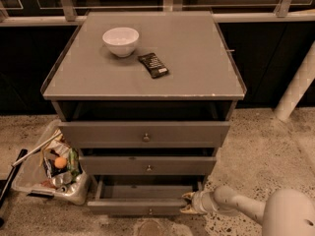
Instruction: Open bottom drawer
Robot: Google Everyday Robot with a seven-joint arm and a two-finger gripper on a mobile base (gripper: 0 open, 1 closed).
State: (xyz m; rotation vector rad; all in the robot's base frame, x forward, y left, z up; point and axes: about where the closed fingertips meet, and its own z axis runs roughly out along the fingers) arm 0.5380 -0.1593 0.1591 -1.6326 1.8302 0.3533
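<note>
Three grey drawers sit stacked in the front of the desk (197,68), and the bottom drawer (140,206) is the lowest, close to the floor, with a tiny round knob (150,211) at its centre. It is already pulled partly out, and a strip of its grey inside shows behind the front panel. The hand (187,203) is at the right end of that front panel, low down. It comes in sideways on the white arm (236,204) from the lower right. It probably works from the panel's end because the knob is so small. The hand is open, released from the panel. The drawer looks to have more travel left, so the task seems partly done.

The middle drawer (147,165) and top drawer (145,133) each have a dark gap above them.

The desk's flat grey top holds a white bowl (120,41) and, just beside it, a dark snack packet (153,65). Both are well away from the work. The speckled stone floor (266,146) carries a clear plastic bin (29,183) of rubbish at the desk's left, near the bottom drawer but apart from it. A white post (298,87) rises on the right, and dark glazed panels stand behind.
</note>
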